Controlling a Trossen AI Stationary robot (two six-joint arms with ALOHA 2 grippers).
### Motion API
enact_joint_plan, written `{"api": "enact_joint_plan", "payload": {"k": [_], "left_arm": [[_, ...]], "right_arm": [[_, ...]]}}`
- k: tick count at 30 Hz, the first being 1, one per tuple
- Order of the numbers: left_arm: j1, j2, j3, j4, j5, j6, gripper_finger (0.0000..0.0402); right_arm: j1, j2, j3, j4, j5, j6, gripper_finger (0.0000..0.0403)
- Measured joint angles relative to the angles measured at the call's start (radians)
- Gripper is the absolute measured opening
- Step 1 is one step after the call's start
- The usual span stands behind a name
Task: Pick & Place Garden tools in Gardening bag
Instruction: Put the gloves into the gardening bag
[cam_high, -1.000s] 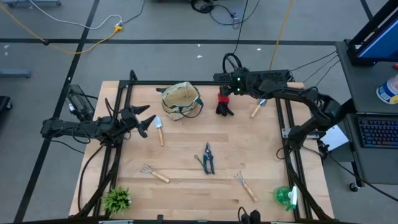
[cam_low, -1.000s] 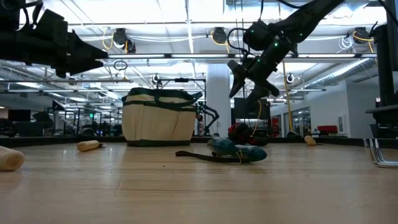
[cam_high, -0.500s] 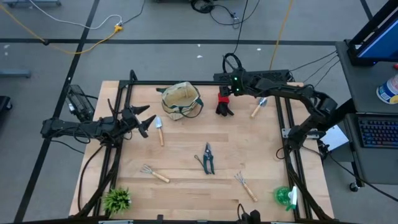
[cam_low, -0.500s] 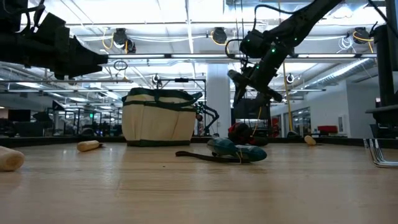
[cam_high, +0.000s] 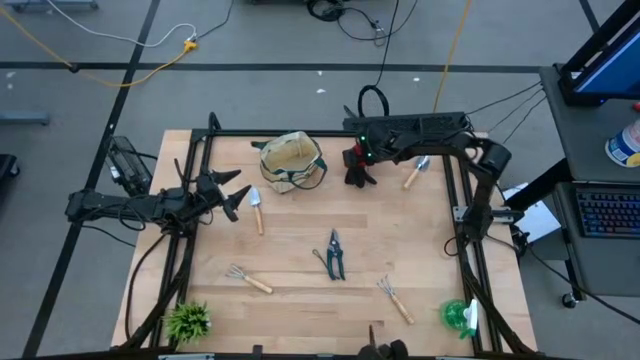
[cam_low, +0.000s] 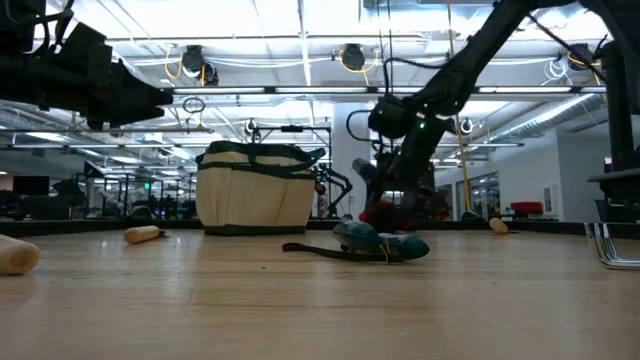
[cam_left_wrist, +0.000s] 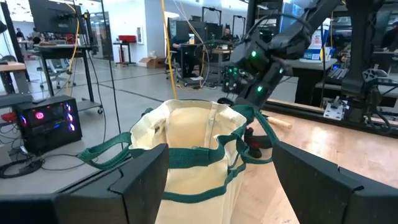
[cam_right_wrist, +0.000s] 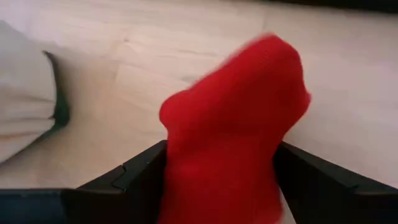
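Currently listed: right gripper (cam_high: 358, 160) low at the far side of the wooden table (cam_high: 300, 300), fingers spread either side of the knitted red-and-black gloves (cam_high: 359, 166), whose red cuff (cam_right_wrist: 233, 149) fills the gap; contact cannot be judged. Gardening bag (cam_high: 292, 161), soft round beige canvas with green trim, stands just left of the gloves. Left gripper (cam_high: 232, 200) hangs spread near the left edge, beside a wooden-handled trowel (cam_high: 256, 208). Dark pruning shears (cam_high: 335, 254) lie mid-table.
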Motion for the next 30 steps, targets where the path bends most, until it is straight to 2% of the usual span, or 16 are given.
{"api": "enact_joint_plan", "payload": {"k": [5, 13, 14, 17, 23, 26, 30], "left_arm": [[0.000, 0.000, 0.000, -0.003, 0.000, -0.031, 0.0294], [0.000, 0.000, 0.000, -0.008, 0.007, -0.034, 0.0294], [0.000, 0.000, 0.000, -0.008, 0.007, -0.034, 0.0294], [0.000, 0.000, 0.000, -0.009, 0.008, -0.034, 0.0294], [0.000, 0.000, 0.000, -0.009, 0.009, -0.042, 0.0294], [0.000, 0.000, 0.000, -0.009, 0.010, -0.047, 0.0294], [0.000, 0.000, 0.000, -0.008, 0.009, -0.046, 0.0294]], "right_arm": [[0.003, 0.065, 0.002, -0.024, 0.001, 0.053, 0.0232], [0.014, 0.029, 0.000, -0.025, -0.005, 0.056, 0.0084], [0.015, 0.013, -0.001, -0.021, -0.007, 0.049, 0.0076], [0.019, -0.051, -0.008, -0.030, -0.013, 0.035, 0.0076], [0.018, -0.276, -0.005, 0.022, -0.004, -0.049, 0.0076], [0.036, -0.371, -0.006, 0.175, -0.012, -0.130, 0.0076], [0.073, -0.446, -0.003, 0.523, -0.082, -0.240, 0.0076]]}}
